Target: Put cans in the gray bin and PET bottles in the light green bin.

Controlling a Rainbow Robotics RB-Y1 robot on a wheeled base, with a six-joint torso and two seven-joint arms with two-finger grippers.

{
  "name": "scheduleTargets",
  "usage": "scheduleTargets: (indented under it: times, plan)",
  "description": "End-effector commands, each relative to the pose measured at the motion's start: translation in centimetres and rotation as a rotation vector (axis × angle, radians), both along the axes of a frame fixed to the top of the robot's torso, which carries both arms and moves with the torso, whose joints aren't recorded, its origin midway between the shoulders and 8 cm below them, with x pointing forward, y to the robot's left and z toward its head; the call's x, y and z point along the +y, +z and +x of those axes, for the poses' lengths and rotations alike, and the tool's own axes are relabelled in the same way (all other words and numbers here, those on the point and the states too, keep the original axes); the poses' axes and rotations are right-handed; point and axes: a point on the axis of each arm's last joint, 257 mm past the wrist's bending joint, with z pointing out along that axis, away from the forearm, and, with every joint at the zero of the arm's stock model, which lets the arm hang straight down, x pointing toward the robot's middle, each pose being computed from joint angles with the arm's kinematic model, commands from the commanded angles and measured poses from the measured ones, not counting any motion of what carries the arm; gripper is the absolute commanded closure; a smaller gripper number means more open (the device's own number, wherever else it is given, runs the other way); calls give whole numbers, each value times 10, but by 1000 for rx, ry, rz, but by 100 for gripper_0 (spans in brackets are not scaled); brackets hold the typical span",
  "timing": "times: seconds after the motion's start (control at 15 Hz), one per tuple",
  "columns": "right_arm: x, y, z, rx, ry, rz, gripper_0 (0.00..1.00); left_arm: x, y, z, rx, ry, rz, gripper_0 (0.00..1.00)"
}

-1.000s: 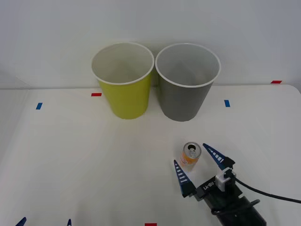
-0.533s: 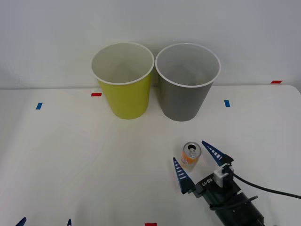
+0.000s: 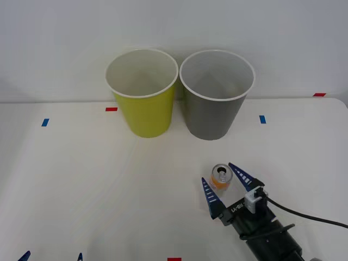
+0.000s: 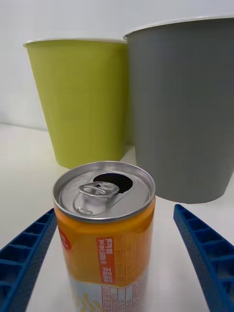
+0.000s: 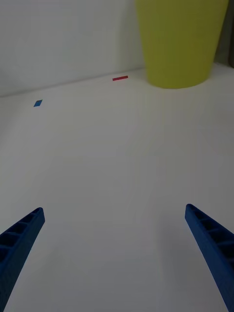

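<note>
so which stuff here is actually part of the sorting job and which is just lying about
Part of the job:
- orange drink can, upright between the open right pincer
- gray bin
- light green bin
- left pincer, open, idle over bare table

Just lying about:
- red tape marks
- blue tape marks

can (image 3: 221, 177): silver top, orange band, white lower label with yellow marks and red print
gray bin (image 3: 215, 95): dark gray outside, white rim, pale inside
green bin (image 3: 143, 94): yellow-green outside, white rim, white inside
right gripper (image 3: 227, 184): blue ribbed fingers either side of the can
left gripper (image 5: 117, 258): blue ribbed fingers
table (image 3: 81, 179): white, with small red and blue tape marks
wall (image 3: 65, 43): white behind the bins
</note>
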Motion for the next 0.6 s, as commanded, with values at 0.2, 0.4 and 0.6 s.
scheduleTargets:
  times: [0.2,0.4,0.6]
  plan:
    - [-2,-1,0,8,0,5,96,0,0,0,0,0,0,0]
    - [-2,5,0,22,6,-1,98,0,0,0,0,0,0,0]
    - [-1,39,-10,143,-10,-17,98,0,0,0,0,0,0,0]
